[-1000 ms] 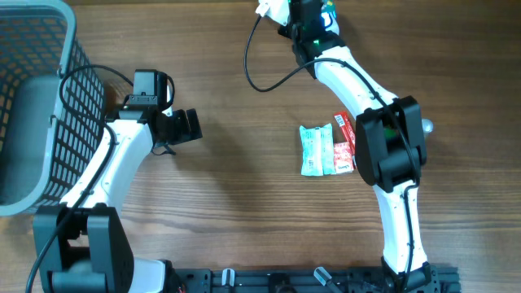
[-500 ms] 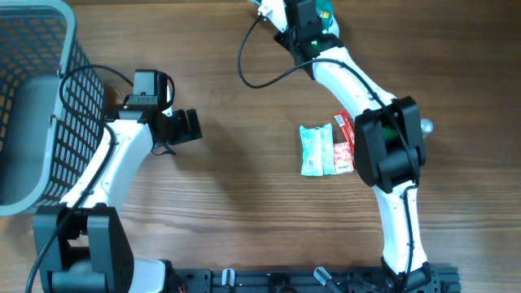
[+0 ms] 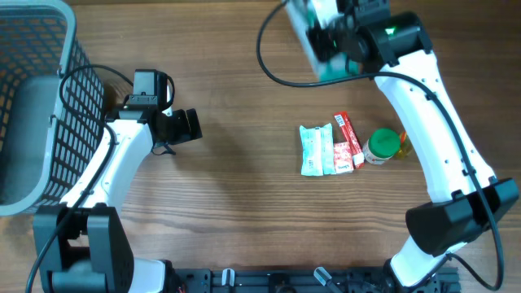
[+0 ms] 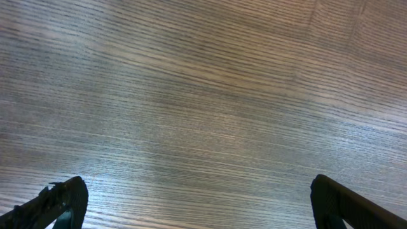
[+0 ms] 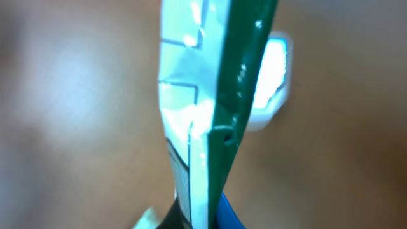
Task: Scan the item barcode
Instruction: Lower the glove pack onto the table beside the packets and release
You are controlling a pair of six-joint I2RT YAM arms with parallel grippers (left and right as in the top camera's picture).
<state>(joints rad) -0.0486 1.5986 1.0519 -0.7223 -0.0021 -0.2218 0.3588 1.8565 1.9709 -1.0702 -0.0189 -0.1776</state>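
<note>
Well above the green-lidded jar (image 3: 383, 146), toward the table's far edge, my right gripper (image 3: 332, 39) is clamped on a green-and-white packet (image 5: 203, 108). I have it pinched by its lower edge so its flat faces are bare, I judge for scanning (the blurred white shape behind it may be the scanner; I cannot say). Far left of the jar, my left gripper (image 3: 191, 126) hangs spread wide and empty, out of the way. Other packets (image 3: 316, 150) lie just left of the jar.
</note>
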